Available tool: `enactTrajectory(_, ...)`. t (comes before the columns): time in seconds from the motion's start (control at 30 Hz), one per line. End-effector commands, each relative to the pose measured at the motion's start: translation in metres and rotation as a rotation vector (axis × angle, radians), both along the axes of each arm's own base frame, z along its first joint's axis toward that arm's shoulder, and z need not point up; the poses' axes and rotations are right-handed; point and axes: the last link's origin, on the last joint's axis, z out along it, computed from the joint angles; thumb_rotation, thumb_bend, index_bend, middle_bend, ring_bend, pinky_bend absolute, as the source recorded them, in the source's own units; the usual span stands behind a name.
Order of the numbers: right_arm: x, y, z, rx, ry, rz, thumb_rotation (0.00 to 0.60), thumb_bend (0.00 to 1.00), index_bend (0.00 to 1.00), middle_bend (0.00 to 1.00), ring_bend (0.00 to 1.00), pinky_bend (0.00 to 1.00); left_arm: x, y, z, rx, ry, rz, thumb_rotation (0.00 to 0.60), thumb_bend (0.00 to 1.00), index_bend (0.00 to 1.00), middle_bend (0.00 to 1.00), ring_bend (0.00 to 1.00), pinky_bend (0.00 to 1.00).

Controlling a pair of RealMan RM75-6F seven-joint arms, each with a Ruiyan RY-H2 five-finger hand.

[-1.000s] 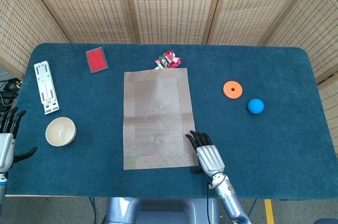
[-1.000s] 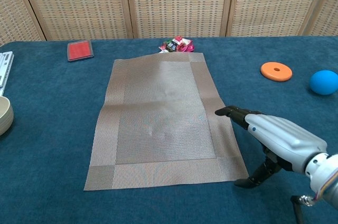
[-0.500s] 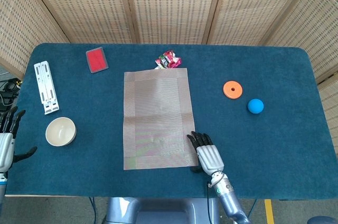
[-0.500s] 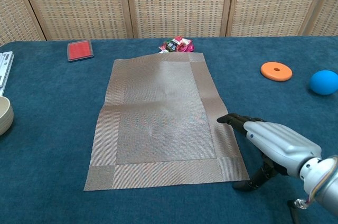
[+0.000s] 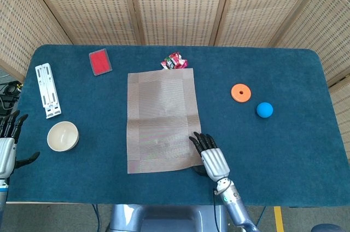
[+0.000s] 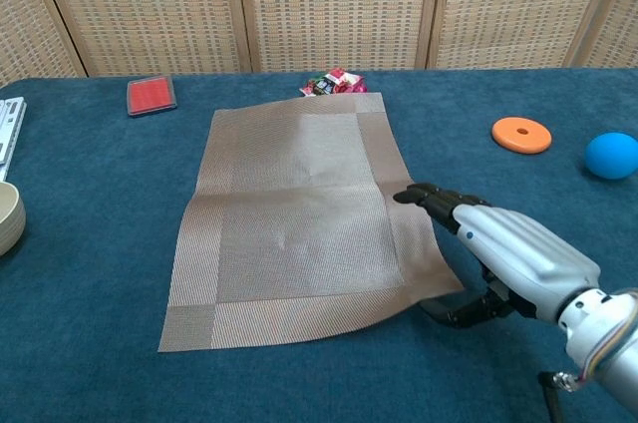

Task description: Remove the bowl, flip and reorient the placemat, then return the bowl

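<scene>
Placemat in the middle of the blue tabletop, right hand at its near right corner.

The tabletop [image 5: 306, 150] has a dark blue cloth, and woven cane screens [image 5: 175, 2] stand behind its far edge. The placemat [image 5: 160, 120] lies flat in the centre, but its near right corner is lifted a little. The right hand [image 6: 508, 258] lies on this corner with fingers [image 6: 429, 196] stretched over the mat and the thumb below; it seems not to pinch the edge yet, though the contact is partly hidden. The bowl [image 5: 62, 135] stands upright near the left edge, well apart from the mat. The left hand [image 5: 7, 144] is at the near left corner, fingers apart, holding nothing. An orange ring [image 5: 240, 92] and blue ball [image 5: 264, 110] lie toward the right edge.
</scene>
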Motion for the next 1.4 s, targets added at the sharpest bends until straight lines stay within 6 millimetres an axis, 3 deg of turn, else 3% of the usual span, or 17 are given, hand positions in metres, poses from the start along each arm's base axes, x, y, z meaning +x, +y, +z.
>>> enactTrajectory(0.03, 0.001, 0.002, 0.004, -0.035, -0.050, 0.024, 0.600, 0.50, 0.12, 0.00, 0.00, 0.00, 0.000, 0.000, 0.000, -0.001, -0.002, -0.001, 0.600, 0.00, 0.09, 0.00, 0.00, 0.00)
enactTrajectory(0.2, -0.006, -0.001, -0.002, -0.012, -0.029, -0.001, 0.600, 0.50, 0.18, 0.00, 0.00, 0.00, 0.000, 0.000, -0.001, -0.008, -0.006, 0.000, 0.600, 0.00, 0.09, 0.00, 0.00, 0.00)
enactTrajectory(0.37, -0.012, -0.007, -0.006, -0.027, -0.051, -0.021, 0.600, 0.46, 0.40, 0.01, 0.00, 0.00, 0.000, 0.000, -0.003, -0.022, -0.006, 0.004, 0.600, 0.01, 0.10, 0.00, 0.00, 0.00)
enactTrajectory(0.57, -0.014, -0.012, -0.009, -0.045, -0.084, -0.024, 0.600, 0.44, 0.55, 0.10, 0.00, 0.00, -0.001, 0.002, -0.005, -0.028, -0.016, 0.014, 0.600, 0.01, 0.10, 0.00, 0.00, 0.00)
enactTrajectory(1.07, -0.013, -0.013, -0.013, -0.043, -0.100, -0.021, 0.600, 0.51, 0.67, 0.19, 0.00, 0.00, -0.003, 0.003, -0.005, -0.035, -0.023, 0.020, 0.600, 0.01, 0.10, 0.00, 0.00, 0.00)
enactTrajectory(1.4, -0.012, -0.008, -0.007, -0.039, -0.102, -0.010, 0.600, 0.53, 0.70, 0.19, 0.00, 0.00, -0.002, 0.003, -0.006, -0.034, -0.022, 0.018, 0.600, 0.01, 0.10, 0.00, 0.00, 0.00)
